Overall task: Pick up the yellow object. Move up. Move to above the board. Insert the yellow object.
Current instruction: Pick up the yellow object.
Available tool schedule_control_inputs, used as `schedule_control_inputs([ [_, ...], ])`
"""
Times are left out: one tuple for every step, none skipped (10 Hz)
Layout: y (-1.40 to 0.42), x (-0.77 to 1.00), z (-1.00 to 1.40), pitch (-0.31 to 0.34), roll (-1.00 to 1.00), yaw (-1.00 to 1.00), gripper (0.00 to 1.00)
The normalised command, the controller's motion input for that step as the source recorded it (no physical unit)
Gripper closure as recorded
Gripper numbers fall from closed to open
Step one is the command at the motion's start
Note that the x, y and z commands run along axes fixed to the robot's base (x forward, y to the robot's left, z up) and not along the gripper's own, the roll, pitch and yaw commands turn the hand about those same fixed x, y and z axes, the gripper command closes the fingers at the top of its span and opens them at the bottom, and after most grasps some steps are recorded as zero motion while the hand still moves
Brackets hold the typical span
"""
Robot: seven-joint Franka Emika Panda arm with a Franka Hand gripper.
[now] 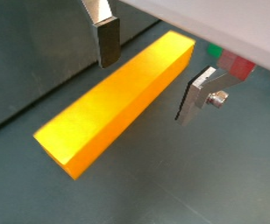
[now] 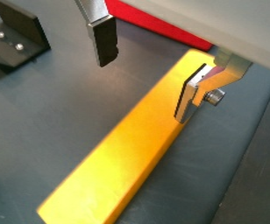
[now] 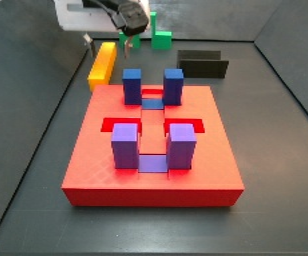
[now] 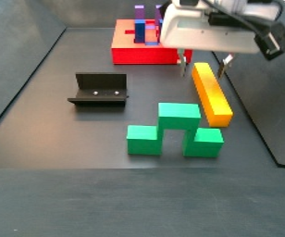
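Beside the red board [image 3: 150, 160], toward one worktop [image 4: 58, 111] edge, the yellow block [image 1: 114, 101] lies flat. The gripper [image 2: 149, 74] hangs over the middle, its fingers [image 2: 101, 42] spread wide astride the block, not yet touching, apparently readying a crosswise grasp

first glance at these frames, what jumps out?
The long yellow bar lying flat on the dark floor, with the gripper over its middle, jaws open on either side and not closed on it. Next, the red board with blue and purple blocks standing on it, and the green blocks near the bar.
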Motion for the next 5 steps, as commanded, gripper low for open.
schedule_control_inputs([
  [0.28, -0.46, -0.23, -0.097, 0.1, -0.17, 0.0],
  [0.31, -0.56, 0.01, -0.041, 0.0, -0.25, 0.0],
  [0.23, -0.51, 0.09, -0.034, 0.0, -0.24, 0.0],
  [0.0, -0.29, -0.18, -0.117, 0.04, -0.07, 0.0],
  [-0.01, -0.1, -0.48, -0.159, 0.17, 0.0, 0.0],
])
